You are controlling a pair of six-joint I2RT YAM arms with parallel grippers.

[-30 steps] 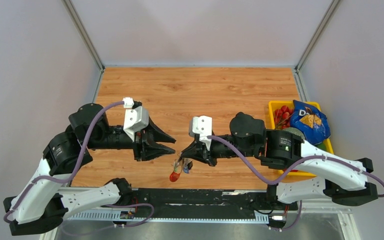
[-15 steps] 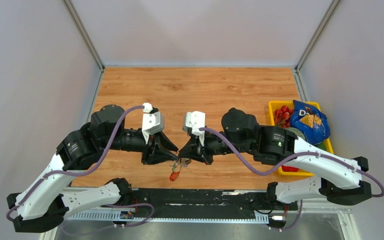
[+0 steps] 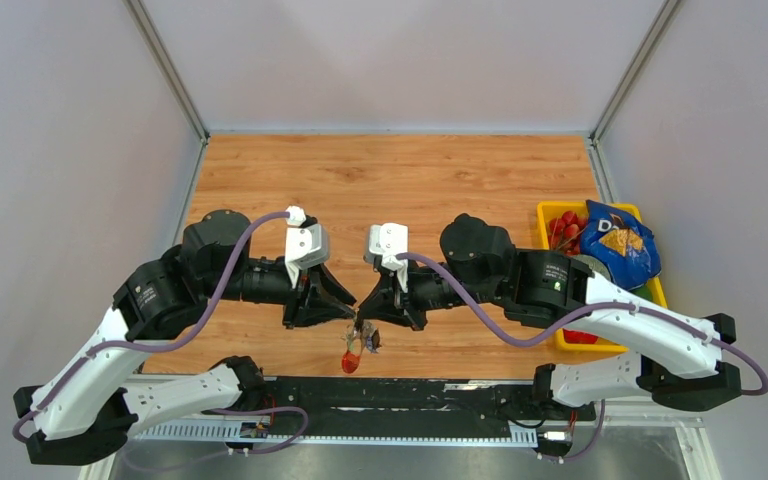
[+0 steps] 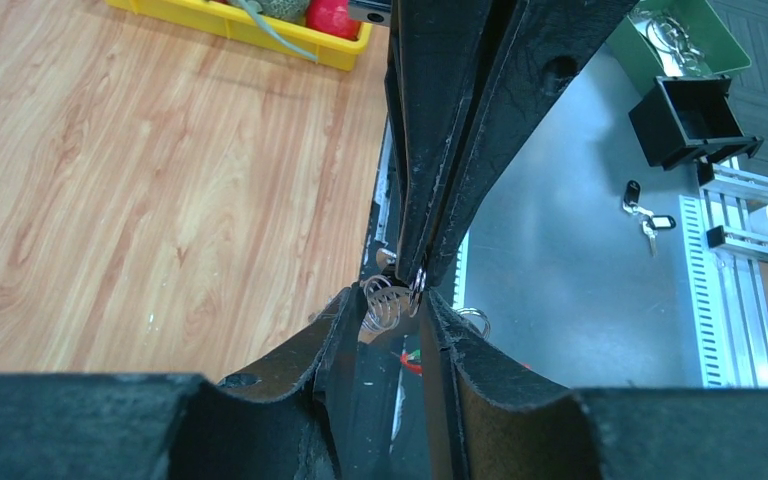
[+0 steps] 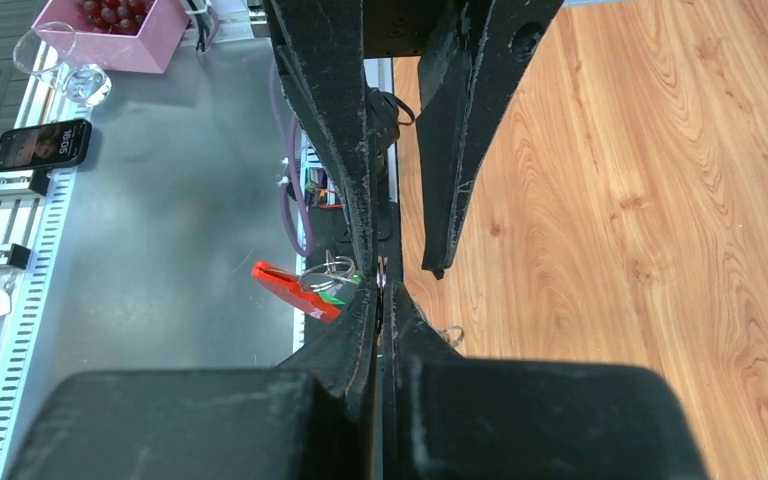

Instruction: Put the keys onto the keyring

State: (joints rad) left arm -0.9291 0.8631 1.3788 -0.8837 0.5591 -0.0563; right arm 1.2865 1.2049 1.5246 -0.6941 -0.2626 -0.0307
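Both arms reach inward and meet tip to tip just above the keyring (image 3: pixel 353 348). The left arm (image 3: pixel 100 352) comes in from the left of the keyring, elbow bent outward, forearm about level, its wrist pointing at the ring bunch. The left tool (image 3: pixel 350 312) has its fingers (image 4: pixel 344 322) parted by a narrow gap, straddling the top of the keyring. The right arm (image 3: pixel 650 335) mirrors this from the keyring's right. The right tool (image 3: pixel 362 318) is pinched tight on a thin loop of the keyring, its tips at the mouth of the left tool's gap.
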